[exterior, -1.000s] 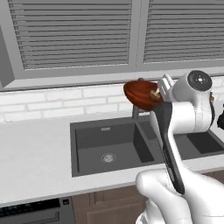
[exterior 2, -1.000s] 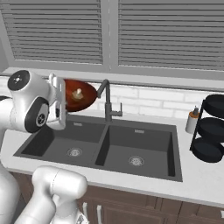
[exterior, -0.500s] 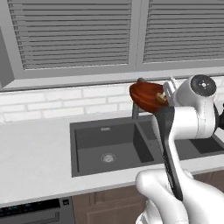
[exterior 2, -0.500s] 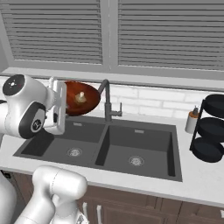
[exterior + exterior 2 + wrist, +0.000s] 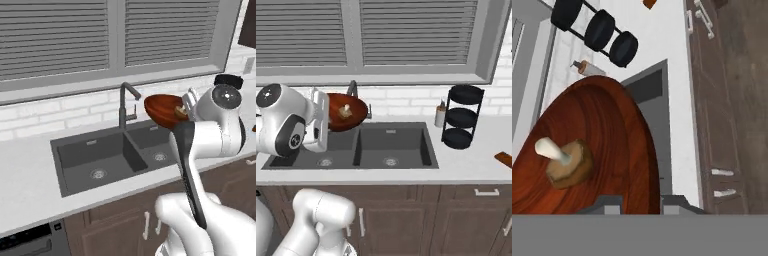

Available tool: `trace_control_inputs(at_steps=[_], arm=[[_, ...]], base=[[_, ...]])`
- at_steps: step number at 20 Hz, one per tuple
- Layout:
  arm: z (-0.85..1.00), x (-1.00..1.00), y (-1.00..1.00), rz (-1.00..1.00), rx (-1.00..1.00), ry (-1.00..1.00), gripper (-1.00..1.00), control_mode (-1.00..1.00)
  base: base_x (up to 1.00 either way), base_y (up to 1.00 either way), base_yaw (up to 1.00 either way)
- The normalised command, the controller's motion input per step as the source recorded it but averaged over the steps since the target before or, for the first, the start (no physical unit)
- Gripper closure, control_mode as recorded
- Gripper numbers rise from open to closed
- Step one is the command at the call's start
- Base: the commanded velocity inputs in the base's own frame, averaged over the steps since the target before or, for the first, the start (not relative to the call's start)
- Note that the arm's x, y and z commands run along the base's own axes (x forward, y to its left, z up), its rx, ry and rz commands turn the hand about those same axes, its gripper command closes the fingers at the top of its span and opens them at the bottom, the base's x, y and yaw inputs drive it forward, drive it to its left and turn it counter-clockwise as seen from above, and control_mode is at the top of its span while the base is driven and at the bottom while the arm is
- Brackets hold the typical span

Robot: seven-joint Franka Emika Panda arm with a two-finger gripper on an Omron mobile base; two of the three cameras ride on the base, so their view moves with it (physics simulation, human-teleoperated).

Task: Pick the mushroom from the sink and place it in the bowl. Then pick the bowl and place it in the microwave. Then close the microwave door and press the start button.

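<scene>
White robot arm's hand (image 5: 641, 200) is clenched on the rim of the wide shallow glossy reddish-brown wooden bowl (image 5: 346, 112), holding it up in the air above the dark grey double-basin sink (image 5: 391, 147), over the left basin in the right base view, just in front of the dark curved faucet (image 5: 125, 102). Bowl is tilted, inner face turned toward the right base camera. Small tan mushroom with a pale stem (image 5: 564, 161) sits inside the bowl, near the middle, touching the wood; it also shows as a pale lump in the right base view (image 5: 345, 110). In the hand view the two dark finger tips sit at the bowl's near rim, one each side of the edge.

Both basins show only round metal drains (image 5: 98, 174). Pale grey surface (image 5: 466, 165) runs around the sink. On it right of the sink, a black three-tier round rack (image 5: 460, 116), a small bottle (image 5: 440, 115) just beside it. Grey slatted window blinds (image 5: 406, 32) above white brick backsplash (image 5: 60, 110). Brown wooden cabinet doors (image 5: 421, 220) below the surface.
</scene>
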Motion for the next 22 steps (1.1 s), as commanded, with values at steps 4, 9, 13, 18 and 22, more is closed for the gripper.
trace_control_inputs(at_steps=[4, 9, 13, 18, 22], arm=[[0.00, 0.00, 0.00, 0.00, 0.00, 0.00, 1.00, 1.00], [0.00, 0.00, 0.00, 0.00, 0.00, 0.00, 1.00, 1.00], [0.00, 0.00, 0.00, 0.00, 0.00, 0.00, 1.00, 1.00], [0.00, 0.00, 0.00, 0.00, 0.00, 0.00, 1.00, 1.00], [0.00, 0.00, 0.00, 0.00, 0.00, 0.00, 1.00, 1.00]], base=[[-0.52, 0.15, -0.90], [-0.40, 0.03, -0.89], [-0.01, 0.00, -1.00], [0.00, -0.10, -0.95], [0.00, -0.29, -0.88]])
